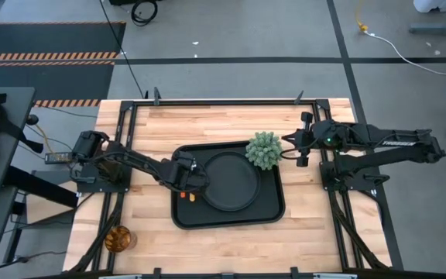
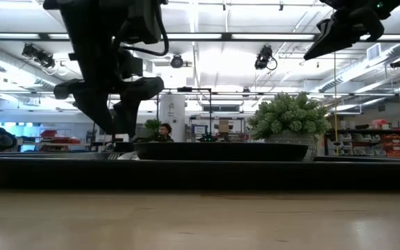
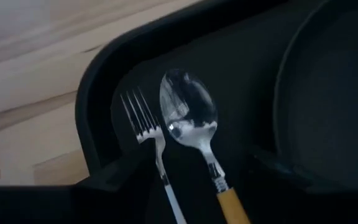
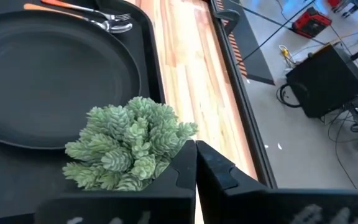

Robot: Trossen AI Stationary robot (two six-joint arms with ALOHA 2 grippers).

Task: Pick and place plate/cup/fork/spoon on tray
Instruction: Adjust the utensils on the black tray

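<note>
Left claw (image 1: 186,174) is down over the left end of the tray (image 1: 269,211), low above the cutlery, and its fingers are spread apart with the fork (image 3: 143,121) and the spoon (image 3: 188,112) lying side by side between them on the tray floor. Nothing is pinched here. The spoon's silver bowl sits just beside the fork's tines, its yellow-orange handle running back toward the wrist camera. From above, only a small orange patch of the handles shows just beside the claw.

The plate (image 1: 231,182) is on the tray too, filling the middle, just right of the cutlery. A green bushy plant (image 1: 263,149) stands at the tray's far right corner, next to the plate's rim (it crowds the right wrist view).

The cup (image 1: 118,239) is off the tray altogether, well apart, down at the near left corner of the table (image 1: 316,232).

Right claw (image 1: 301,139) waits raised beyond the plant, off the tray's right side, and its two fingers are pressed together with nothing in them.
</note>
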